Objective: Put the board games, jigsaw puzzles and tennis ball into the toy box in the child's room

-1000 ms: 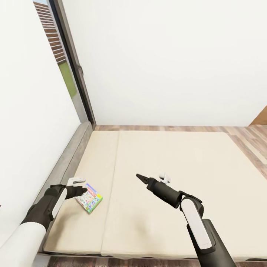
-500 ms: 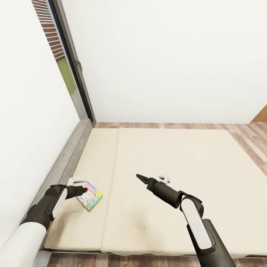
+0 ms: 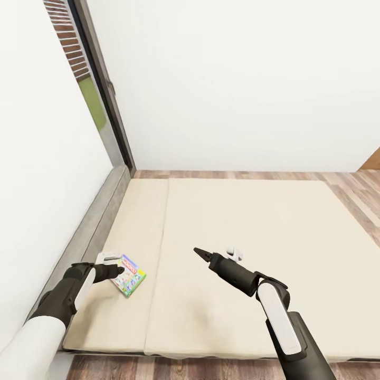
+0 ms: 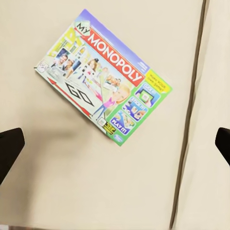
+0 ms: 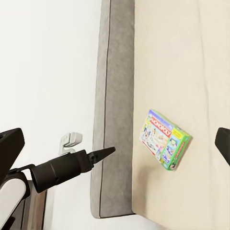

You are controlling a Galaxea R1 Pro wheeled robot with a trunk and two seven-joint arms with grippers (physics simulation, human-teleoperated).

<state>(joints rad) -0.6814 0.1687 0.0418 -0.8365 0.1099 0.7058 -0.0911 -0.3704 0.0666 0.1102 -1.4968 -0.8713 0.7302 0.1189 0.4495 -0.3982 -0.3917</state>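
Note:
On the beige bed (image 3: 243,211), near its left side, lies one board game (image 3: 128,275), a white-green box with a red Monopoly logo. It lies flat on the mattress. My left gripper (image 3: 119,271) hovers at the box's left edge and is open. In the left wrist view the box (image 4: 103,84) sits ahead of the wide-apart fingertips (image 4: 9,146), with nothing between them. My right gripper (image 3: 199,254) hangs open over the middle of the mattress, well to the right of the box. Its wrist view takes in the box (image 5: 165,139) and the left arm's finger (image 5: 96,155).
The bed's grey frame (image 3: 92,232) runs along a white wall on the left, with a dark-framed window (image 3: 97,105) behind it. Wood floor (image 3: 353,190) borders the bed at the back and right. A seam (image 3: 161,248) splits the mattress lengthwise.
The whole picture has shifted a little, with the bed now higher in the head view, so the camera has moved. Both arms hold the same pose.

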